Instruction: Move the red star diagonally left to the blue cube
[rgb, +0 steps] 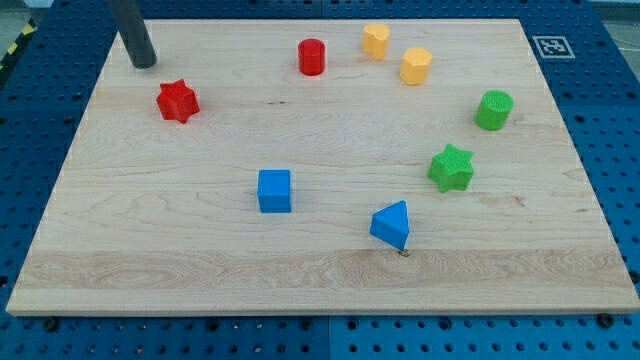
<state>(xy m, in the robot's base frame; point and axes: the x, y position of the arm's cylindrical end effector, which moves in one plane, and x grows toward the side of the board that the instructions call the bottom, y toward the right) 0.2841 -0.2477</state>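
The camera view carries one marking: a black-and-white square fiducial tag (551, 46) at the top right corner of the board, with no legible text on it. My tip (145, 64) is the lower end of a straight dark rod that enters from the view's top left; it has no jaws to spread or press together, holds nothing, and touches no block, resting on the board just above and to the left of the red star. The red star (178, 101) lies near the board's left edge in the upper part, well apart from the blue cube (274, 191), which sits lower and to the right, near the board's middle. The board (150, 250) is pale wood with visible lengthwise grain and lies on a blue perforated table (30, 130). The blocks appear as matte moulded plastic. A red cylinder (312, 57) stands near the top centre. Two yellow blocks, one (376, 40) heart-shaped and the other (416, 66) hexagonal, sit near each other at top right. A green cylinder (494, 110) with ribbed sides stands at the right, a green star (451, 167) below it, and a blue triangular block (391, 224) lower, right of the blue cube.
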